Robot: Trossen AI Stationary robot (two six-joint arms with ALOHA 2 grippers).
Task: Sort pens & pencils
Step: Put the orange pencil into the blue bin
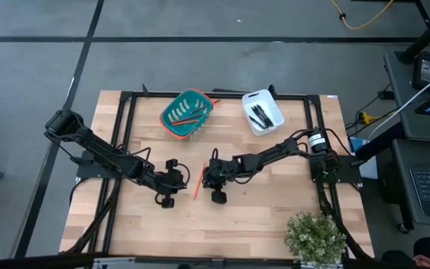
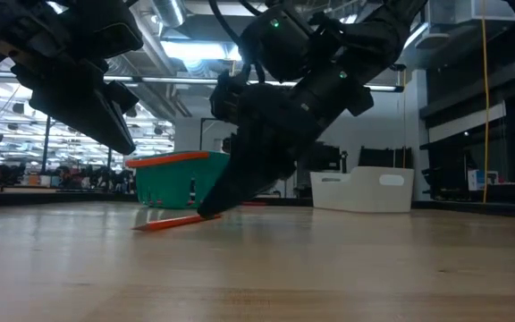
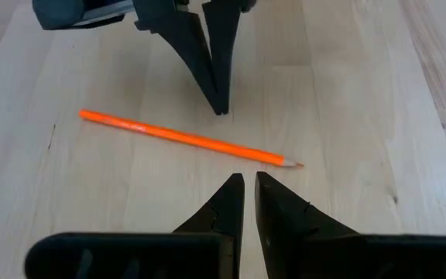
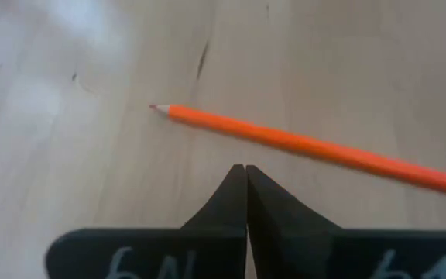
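The left arm reaches in from the worktop's left edge, stretched low toward the middle, and its gripper hangs just above the surface with its fingers nearly together, a thin gap between them, holding nothing. The right arm comes from the right edge, bent at the elbow, its gripper facing the left one near the worktop's centre, fingers pressed fully together and empty.

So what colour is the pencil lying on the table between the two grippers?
Bright orange: the pencil shows best in the left wrist view.
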